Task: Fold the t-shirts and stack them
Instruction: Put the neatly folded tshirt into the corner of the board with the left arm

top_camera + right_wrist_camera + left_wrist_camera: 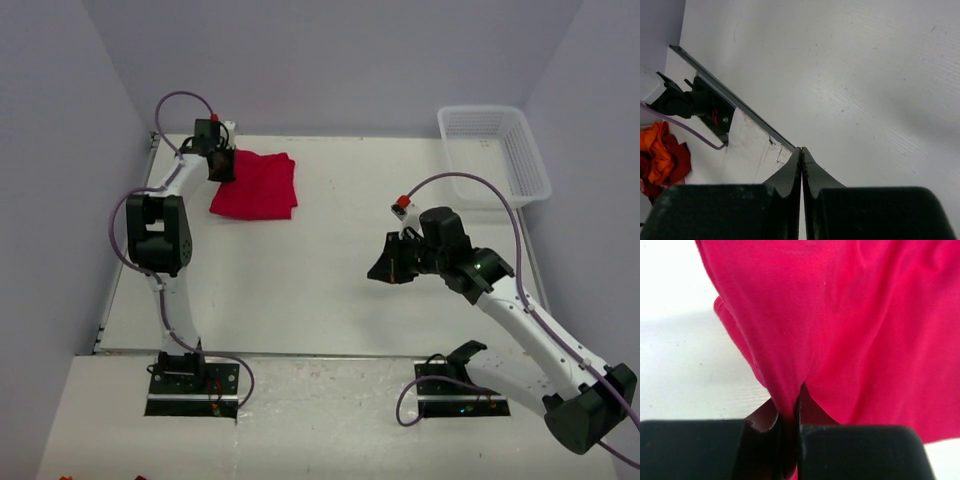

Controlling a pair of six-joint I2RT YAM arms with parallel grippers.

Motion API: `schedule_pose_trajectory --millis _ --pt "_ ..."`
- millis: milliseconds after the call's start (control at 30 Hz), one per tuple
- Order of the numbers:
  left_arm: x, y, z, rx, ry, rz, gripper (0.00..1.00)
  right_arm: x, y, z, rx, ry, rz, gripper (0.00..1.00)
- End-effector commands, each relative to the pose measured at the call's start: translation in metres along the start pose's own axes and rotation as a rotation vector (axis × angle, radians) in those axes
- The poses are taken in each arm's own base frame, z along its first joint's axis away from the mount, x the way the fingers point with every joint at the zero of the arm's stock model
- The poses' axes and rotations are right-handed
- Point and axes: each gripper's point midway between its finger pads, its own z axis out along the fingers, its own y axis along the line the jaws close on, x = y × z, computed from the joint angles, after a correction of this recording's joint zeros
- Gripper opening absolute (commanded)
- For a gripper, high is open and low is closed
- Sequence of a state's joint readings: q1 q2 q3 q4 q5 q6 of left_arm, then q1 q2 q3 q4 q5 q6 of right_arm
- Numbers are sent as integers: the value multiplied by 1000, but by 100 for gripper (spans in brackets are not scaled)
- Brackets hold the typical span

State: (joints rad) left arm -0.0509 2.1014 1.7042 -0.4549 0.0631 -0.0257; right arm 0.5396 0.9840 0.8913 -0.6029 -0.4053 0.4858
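Folded red t-shirt point(255, 187) near the far left corner of the table point(330, 300): a soft, matte, roughly square pad, faintly creased, with no clear long axis. Pinched at its far left edge by the left gripper point(222, 165), jaws pressed together on a gathered ridge of cloth. Right gripper point(385, 270) pressed shut on nothing, hovering right of the table's middle, well apart from the cloth. Nearer by far: left arm. Limp knit, likely to sag open if lifted from one point. Rigid white mesh basket point(530, 170) at the far right corner.
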Motion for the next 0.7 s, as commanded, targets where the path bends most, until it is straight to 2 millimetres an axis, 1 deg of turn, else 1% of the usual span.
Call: schedule_pose_trajectory --millis 0,33,67,100,133,167,233,300,333,367,400,500,533,567,600,633,667 --pt "-11 29 1 -75 14 73 0 5 -6 -8 39 4 -16 0" --pt "-6 35 8 -79 35 74 0 6 -8 -8 52 2 -19 0" --pt "-13 47 6 -109 22 68 0 7 -9 -9 59 4 -23 0" --pt "-15 49 7 -118 20 73 0 9 -10 -12 63 0 -24 0" --pt "-11 68 9 -156 37 62 0 9 -11 -13 67 -3 -23 0" --pt "-19 81 6 -179 20 54 0 9 -11 -14 67 -6 -20 0" --pt "-25 101 7 -200 7 35 0 10 -7 -15 55 -2 -9 0" --pt "-28 111 9 -229 4 37 0 10 -7 -14 51 -3 4 0" --pt "-26 118 13 -252 15 40 0 11 -8 -13 57 0 8 0" --pt "-33 122 12 -271 3 51 0 11 -10 -12 66 0 9 0" --pt "-34 124 13 -281 6 68 0 10 -15 -11 92 -8 11 0" --pt "-37 139 14 -336 1 87 0 6 -27 -9 156 -24 13 0" --pt "-35 143 20 -338 5 85 0 6 -29 -8 166 -26 16 0" --pt "-38 150 20 -344 -7 76 0 6 -30 -7 168 -25 20 0" --pt "-40 153 22 -345 -11 72 0 6 -30 -6 168 -26 26 0" --pt "-34 157 31 -342 2 69 0 6 -30 -6 168 -28 28 0" --pt "-41 161 30 -350 -14 70 0 6 -31 -5 171 -26 29 0"
